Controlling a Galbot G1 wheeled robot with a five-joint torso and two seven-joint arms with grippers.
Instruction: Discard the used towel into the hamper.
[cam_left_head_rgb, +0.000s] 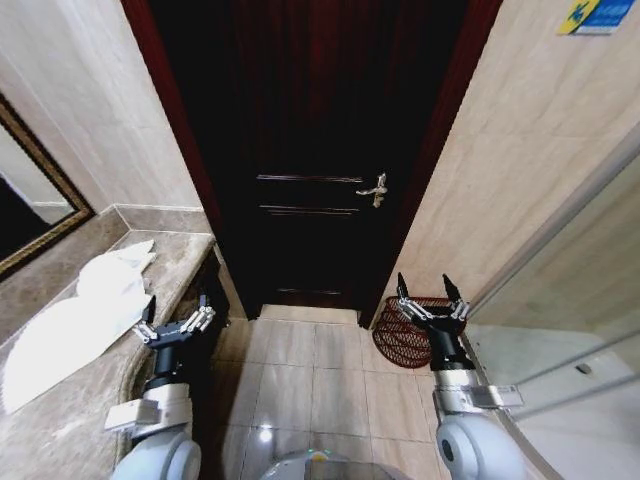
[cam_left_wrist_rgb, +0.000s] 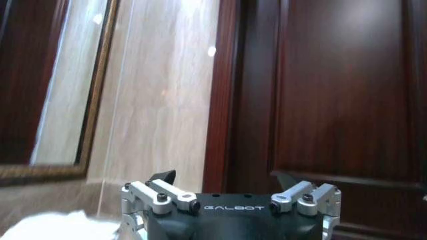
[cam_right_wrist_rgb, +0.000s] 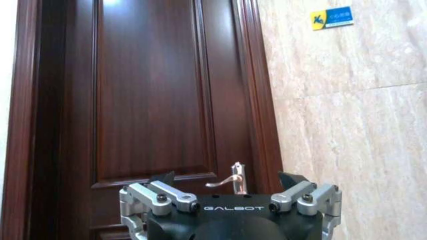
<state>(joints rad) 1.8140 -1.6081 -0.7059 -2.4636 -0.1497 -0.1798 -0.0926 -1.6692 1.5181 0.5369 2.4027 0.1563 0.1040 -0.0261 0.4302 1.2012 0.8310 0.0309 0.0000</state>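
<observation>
A crumpled white towel (cam_left_head_rgb: 85, 315) lies on the marble counter (cam_left_head_rgb: 70, 420) at the left; its edge also shows as the towel (cam_left_wrist_rgb: 57, 226) in the left wrist view. The hamper (cam_left_head_rgb: 403, 332), a dark red-brown wire basket, stands on the floor at the wall by the door's right side. My left gripper (cam_left_head_rgb: 176, 318) is open, raised just right of the counter edge, near the towel and not touching it. My right gripper (cam_left_head_rgb: 432, 300) is open, raised in front of the hamper's rim. Neither holds anything.
A dark wooden door (cam_left_head_rgb: 315, 150) with a metal handle (cam_left_head_rgb: 374, 189) is shut straight ahead. A framed mirror (cam_left_head_rgb: 25, 210) hangs over the counter. A glass shower screen (cam_left_head_rgb: 570, 300) runs along the right. Tiled floor (cam_left_head_rgb: 310, 380) lies between counter and screen.
</observation>
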